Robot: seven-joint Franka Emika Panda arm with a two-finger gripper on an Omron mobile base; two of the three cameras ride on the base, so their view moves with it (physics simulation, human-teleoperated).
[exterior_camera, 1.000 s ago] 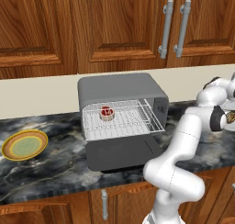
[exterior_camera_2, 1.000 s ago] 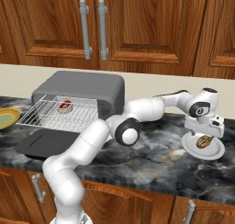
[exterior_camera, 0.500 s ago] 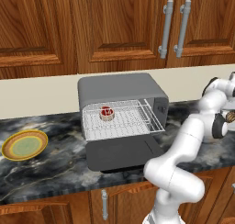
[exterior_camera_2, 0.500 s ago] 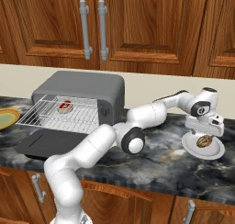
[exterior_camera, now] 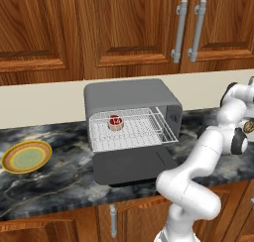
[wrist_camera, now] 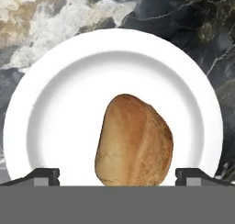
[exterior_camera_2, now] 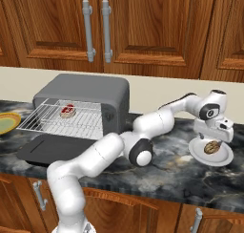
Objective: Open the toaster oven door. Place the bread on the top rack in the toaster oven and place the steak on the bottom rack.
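Note:
The toaster oven stands on the counter with its door folded down flat. A wire rack is slid out over the door. Beneath it lies the steak. The bread, a brown oval roll, rests on a white plate far to the right. My gripper hovers just above it, open, one fingertip on each side of the roll and neither touching it.
A yellow-green plate lies on the dark marble counter left of the oven. Wooden cabinets with metal handles hang above. My arm stretches across the counter between the oven and the white plate.
The hand has risen slightly over the bread plate and the elbow has dropped. The jaws stayed open; oven, rack and steak are unmoved.

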